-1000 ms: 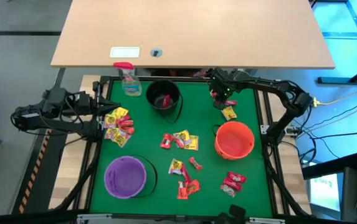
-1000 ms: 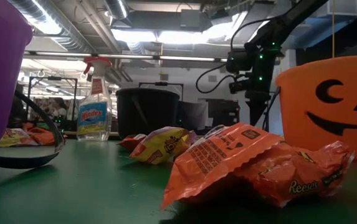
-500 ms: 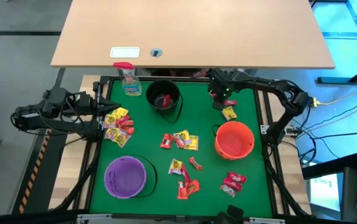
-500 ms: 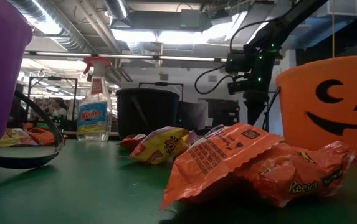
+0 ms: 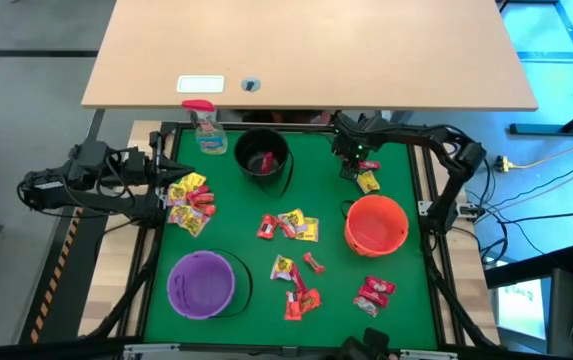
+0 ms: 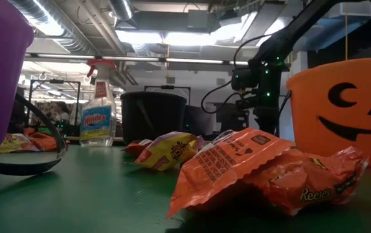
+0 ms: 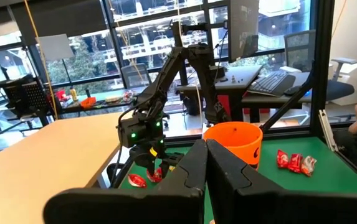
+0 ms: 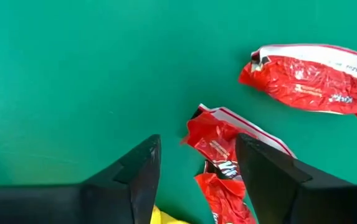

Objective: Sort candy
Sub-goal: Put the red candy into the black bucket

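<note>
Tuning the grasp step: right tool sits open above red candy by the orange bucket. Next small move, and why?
Probably lower the right tool straight down and close. Its fingers stand apart over the crumpled red candy on the green mat, not yet gripping it. A second red packet lies clear of them.

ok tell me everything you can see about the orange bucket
The orange bucket looks like smooth plastic, round and upright on the green table near its right edge. A black jack-o'-lantern face with a crescent eye and toothy grin is printed on its side. From above it looks empty. A yellow candy lies just behind it, red candies in front.
</note>
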{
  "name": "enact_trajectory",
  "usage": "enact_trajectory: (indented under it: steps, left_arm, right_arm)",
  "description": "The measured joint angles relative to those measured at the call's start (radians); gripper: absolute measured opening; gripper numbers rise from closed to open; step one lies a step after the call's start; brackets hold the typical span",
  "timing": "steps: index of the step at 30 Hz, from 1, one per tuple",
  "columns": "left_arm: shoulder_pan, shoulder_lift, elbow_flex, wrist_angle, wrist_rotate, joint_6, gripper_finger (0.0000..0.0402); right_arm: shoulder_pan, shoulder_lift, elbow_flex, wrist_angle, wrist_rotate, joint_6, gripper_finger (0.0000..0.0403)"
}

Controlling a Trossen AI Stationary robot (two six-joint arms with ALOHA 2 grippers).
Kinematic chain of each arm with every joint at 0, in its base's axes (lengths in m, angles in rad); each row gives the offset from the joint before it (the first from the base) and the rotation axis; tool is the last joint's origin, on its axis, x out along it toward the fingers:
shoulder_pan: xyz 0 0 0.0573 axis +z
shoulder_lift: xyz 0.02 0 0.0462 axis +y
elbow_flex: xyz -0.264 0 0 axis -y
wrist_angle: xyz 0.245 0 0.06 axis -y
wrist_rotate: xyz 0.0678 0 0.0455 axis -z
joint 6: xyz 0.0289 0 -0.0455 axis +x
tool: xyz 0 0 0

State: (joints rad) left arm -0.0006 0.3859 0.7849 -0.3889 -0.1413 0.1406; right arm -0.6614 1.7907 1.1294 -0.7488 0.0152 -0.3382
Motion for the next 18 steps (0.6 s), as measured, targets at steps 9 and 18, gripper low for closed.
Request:
enact_trajectory:
  steps: [9,18]
  left_arm:
    - [0.0,0.0,0.0,0.0,0.0,-0.003,0.0]
    - [0.0,0.0,0.0,0.0,0.0,-0.006,0.0]
  right_arm:
    - [0.0,0.042,0.002,0.014,0.045,-0.012,0.0142]
    - [0.0,0.042,0.002,0.03,0.046,-0.041,0.0048]
